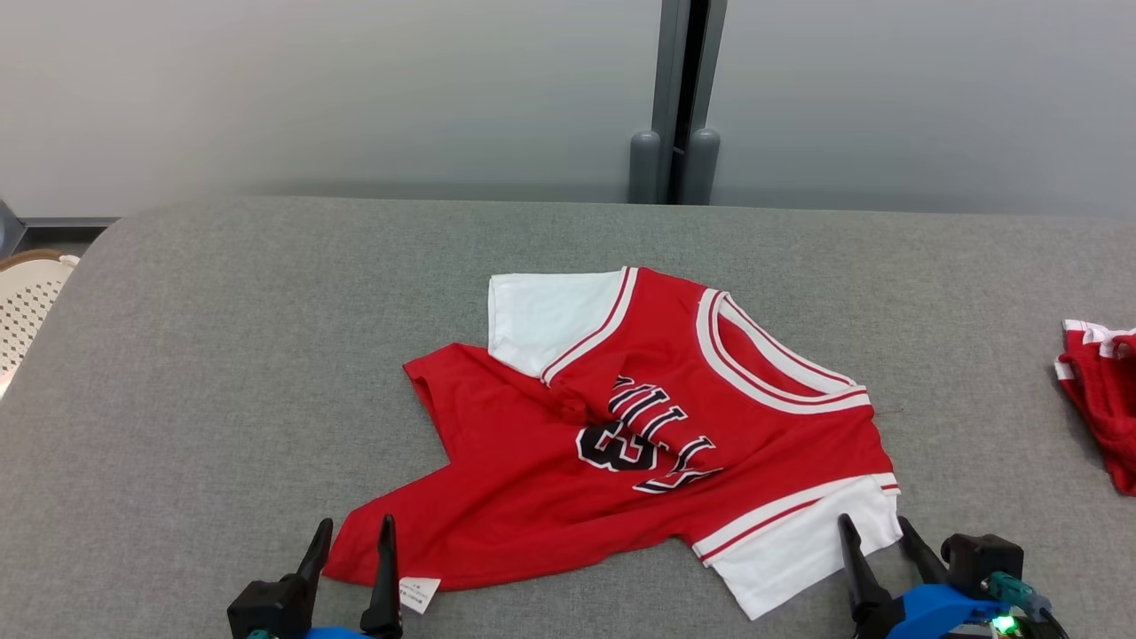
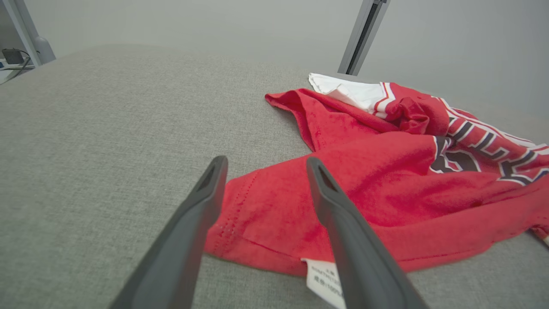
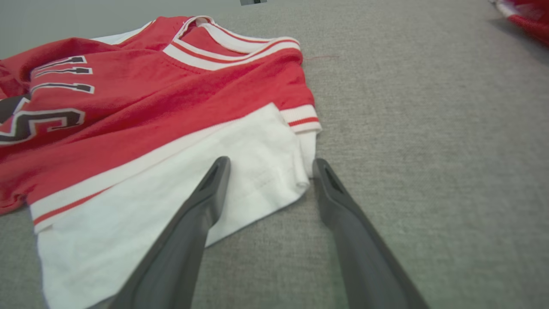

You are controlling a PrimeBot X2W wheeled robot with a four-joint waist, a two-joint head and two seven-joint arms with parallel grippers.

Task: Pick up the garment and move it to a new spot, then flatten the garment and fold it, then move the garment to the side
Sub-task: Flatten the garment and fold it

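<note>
**Setting.** A table covered in grey, heathered woven cloth with a rounded far-left corner. It stands before pale matte wall panels split by a grey upright post.

**Task object.** The garment lies near the middle of the table, towards my near edge. It is a red knit jersey with white sleeves.

**Grippers.** My left gripper hangs spread wide and empty, its dark tapered fingers either side of the near-left hem corner. My right gripper is likewise wide and empty, its fingers framing the corner of the near white sleeve. I cannot tell whether any fingertip touches the cloth.

**Progress.** I judge the work to be at an early stage.
- Whether the move to a new spot is done cannot be read from this moment.
- Flattening is not done. The body is rucked into a ridge beside the lettering, the hem runs crooked and the far sleeve is skewed.
- Folding and the move to the side remain.

**Materials.** The red cloth is soft, matte and limp, draping in shallow creases. The neckline and sleeve seams carry ribbed white bands with thin red stripes. Black, white-edged lettering and numerals are distorted by the wrinkles. A small white care label juts from the hem.

**Other.** A second red-and-white cloth item lies bunched at the table's right edge, well apart from the jersey.
</note>
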